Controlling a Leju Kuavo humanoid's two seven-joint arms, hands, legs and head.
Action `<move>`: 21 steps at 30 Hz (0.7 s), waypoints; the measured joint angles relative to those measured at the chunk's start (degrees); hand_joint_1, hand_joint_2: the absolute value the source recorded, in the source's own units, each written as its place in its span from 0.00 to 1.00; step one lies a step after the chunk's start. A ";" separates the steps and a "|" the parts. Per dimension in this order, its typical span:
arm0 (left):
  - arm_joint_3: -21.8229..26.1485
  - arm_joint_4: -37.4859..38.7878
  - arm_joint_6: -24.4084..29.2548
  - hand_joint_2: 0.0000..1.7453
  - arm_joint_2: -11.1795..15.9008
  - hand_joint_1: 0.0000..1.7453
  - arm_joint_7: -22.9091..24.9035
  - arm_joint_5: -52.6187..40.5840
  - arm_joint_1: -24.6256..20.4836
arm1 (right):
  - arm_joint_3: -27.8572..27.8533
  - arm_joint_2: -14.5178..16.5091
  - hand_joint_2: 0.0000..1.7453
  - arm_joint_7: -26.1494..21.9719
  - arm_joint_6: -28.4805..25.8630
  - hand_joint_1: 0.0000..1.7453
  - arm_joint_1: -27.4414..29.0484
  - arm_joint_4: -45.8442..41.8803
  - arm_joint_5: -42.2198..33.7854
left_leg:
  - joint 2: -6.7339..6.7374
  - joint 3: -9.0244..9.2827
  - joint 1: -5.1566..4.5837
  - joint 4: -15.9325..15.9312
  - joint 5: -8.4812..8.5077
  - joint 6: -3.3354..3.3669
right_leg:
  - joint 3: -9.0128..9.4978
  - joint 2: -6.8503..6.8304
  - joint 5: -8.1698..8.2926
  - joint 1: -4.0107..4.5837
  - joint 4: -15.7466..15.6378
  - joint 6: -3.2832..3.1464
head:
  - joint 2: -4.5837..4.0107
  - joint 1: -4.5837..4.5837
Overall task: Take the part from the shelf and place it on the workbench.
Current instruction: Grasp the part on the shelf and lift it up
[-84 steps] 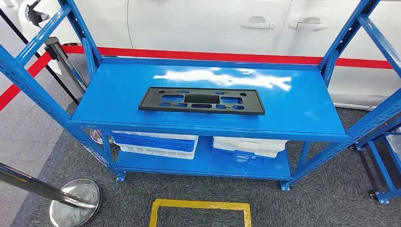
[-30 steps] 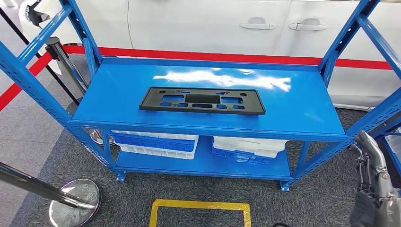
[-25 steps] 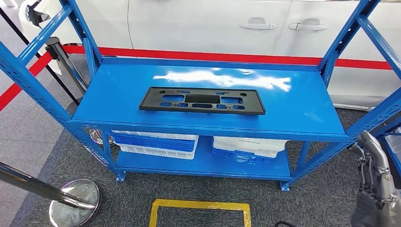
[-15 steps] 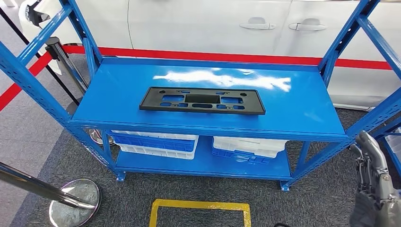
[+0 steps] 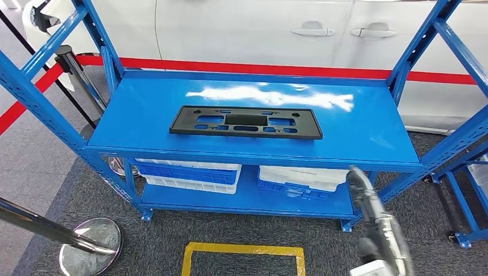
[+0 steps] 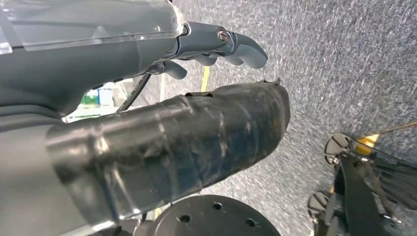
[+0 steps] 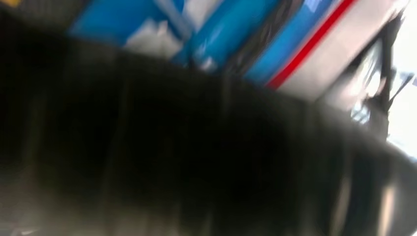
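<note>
The part (image 5: 246, 122) is a flat black rectangular plate with several cut-outs. It lies lengthwise near the front middle of the blue shelf top (image 5: 357, 126). My right hand (image 5: 377, 224) shows as a motion-blurred streak below the shelf's front right edge, fingers stretched upward, nothing in it, well short of the part. In the right wrist view that hand (image 7: 172, 147) is a dark blur with the blue shelf frame (image 7: 231, 29) beyond. My left hand (image 6: 147, 123) hangs over grey carpet with loosely bent fingers (image 6: 231, 46) apart from the thumb, holding nothing.
White and blue bins (image 5: 190, 172) (image 5: 302, 179) sit on the lower shelf. A chrome stanchion base (image 5: 92, 244) stands at the front left, a yellow tape square (image 5: 244, 250) marks the carpet. A white car (image 5: 259, 29) is behind, and another blue rack (image 5: 466, 201) is at the right.
My right hand came into view at the far lower right, hovered there, then swung left to below the shelf's front edge. The part has not moved.
</note>
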 joint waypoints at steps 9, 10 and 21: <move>-2.45 -0.03 -1.54 0.00 1.29 0.00 -0.79 -4.22 -0.04 | 22.66 -9.00 1.00 3.87 1.58 0.00 -19.63 8.10 16.61 | -0.03 0.27 0.02 0.05 0.23 0.02 | -0.05 -0.07 0.17 0.07 0.03 -0.02 | 0.00 0.00; -2.54 -0.03 -1.55 0.00 1.38 0.00 -0.91 -4.21 -0.01 | 23.67 -9.05 1.00 4.04 2.00 0.00 -21.06 8.41 16.74 | -0.08 0.25 0.02 0.05 0.25 0.01 | -0.05 -0.10 0.17 0.07 0.04 -0.02 | 0.00 0.00; -2.53 -0.03 -0.91 0.00 1.65 0.00 -1.18 -3.13 0.06 | 26.74 -9.45 1.00 2.04 -0.63 0.00 -27.42 9.87 16.57 | -0.11 0.18 0.01 0.07 0.25 0.01 | -0.06 -0.13 0.18 0.02 0.03 -0.01 | 0.00 0.00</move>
